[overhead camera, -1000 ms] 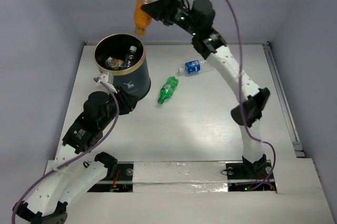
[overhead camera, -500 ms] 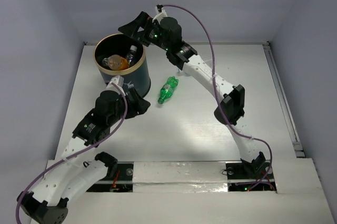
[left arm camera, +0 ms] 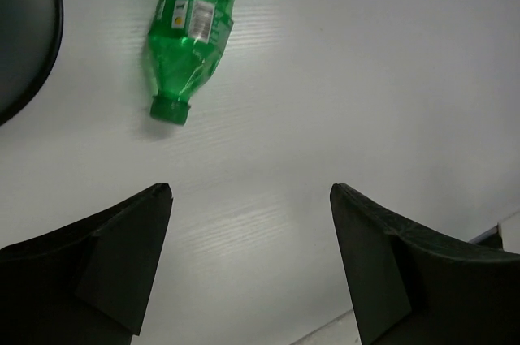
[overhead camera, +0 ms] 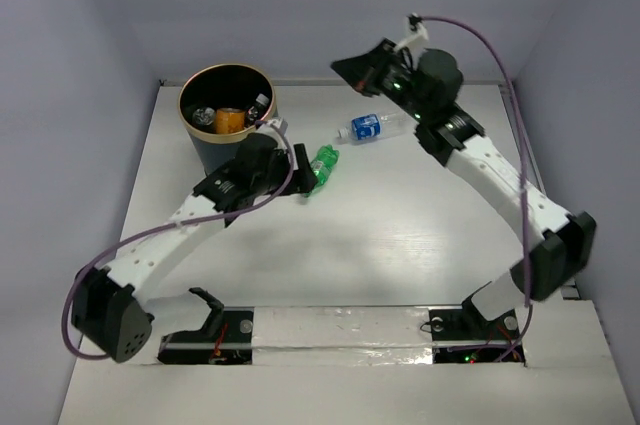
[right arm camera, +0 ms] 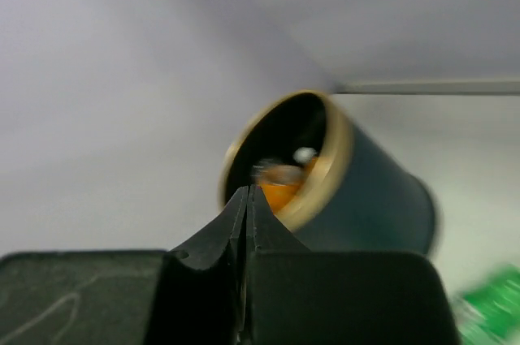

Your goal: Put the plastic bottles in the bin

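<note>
On the table (left arm camera: 366, 77) lie two bottles, a green bottle (left arm camera: 195, 24) and a clear blue-labelled bottle (overhead camera: 368, 128), print unreadable; left claw (left arm camera: 250, 199) released, right claw (right arm camera: 247, 199) clenched empty.

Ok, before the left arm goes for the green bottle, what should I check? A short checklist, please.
1. The left end effector is open: ok.
2. The green bottle lies flat, nothing touching it: ok.
3. The bottle is between the fingers: not ok, it lies ahead, off to one side.
4. The right end effector is shut and empty: ok.
5. The bin stands upright: ok.
6. The blue-label bottle lies apart from the green one: ok.
</note>
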`<state>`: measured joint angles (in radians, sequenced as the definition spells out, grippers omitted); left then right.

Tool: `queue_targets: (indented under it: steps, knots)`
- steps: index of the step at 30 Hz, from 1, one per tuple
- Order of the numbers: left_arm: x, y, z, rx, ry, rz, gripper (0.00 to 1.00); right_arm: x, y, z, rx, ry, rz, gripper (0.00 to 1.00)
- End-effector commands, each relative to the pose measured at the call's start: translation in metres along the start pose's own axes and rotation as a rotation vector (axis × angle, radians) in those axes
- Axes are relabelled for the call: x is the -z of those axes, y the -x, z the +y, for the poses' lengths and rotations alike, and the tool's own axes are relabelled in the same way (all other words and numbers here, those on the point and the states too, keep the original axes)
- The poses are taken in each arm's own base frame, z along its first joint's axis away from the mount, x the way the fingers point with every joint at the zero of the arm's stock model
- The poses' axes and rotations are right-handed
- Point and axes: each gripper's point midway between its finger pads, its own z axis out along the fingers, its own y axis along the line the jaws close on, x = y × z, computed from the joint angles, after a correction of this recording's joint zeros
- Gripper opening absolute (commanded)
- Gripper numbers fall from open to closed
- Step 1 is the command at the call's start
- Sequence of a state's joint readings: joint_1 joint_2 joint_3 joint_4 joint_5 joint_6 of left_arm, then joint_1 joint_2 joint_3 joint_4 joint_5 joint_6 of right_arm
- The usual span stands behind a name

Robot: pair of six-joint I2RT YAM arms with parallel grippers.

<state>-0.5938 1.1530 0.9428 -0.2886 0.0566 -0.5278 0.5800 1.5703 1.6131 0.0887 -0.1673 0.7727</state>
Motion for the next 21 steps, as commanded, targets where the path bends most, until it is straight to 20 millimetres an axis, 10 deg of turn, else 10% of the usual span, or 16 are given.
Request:
queue_targets:
  steps: [1, 11, 21]
  knots:
    - [-0.016, 0.034, -0.024, -0.087, -0.021, -0.076, 0.77, 0.036, -0.011, -0.059, 0.036, -0.088, -0.003, 0.0]
    - [-0.105, 0.054, -0.028, -0.229, 0.084, 0.022, 0.78, 0.134, -0.031, -0.156, 0.029, -0.383, -0.001, 0.45]
    - [-0.168, 0.046, -0.003, -0.318, 0.219, 0.122, 0.81, 0.168, -0.044, -0.206, 0.0, -0.469, 0.046, 0.92]
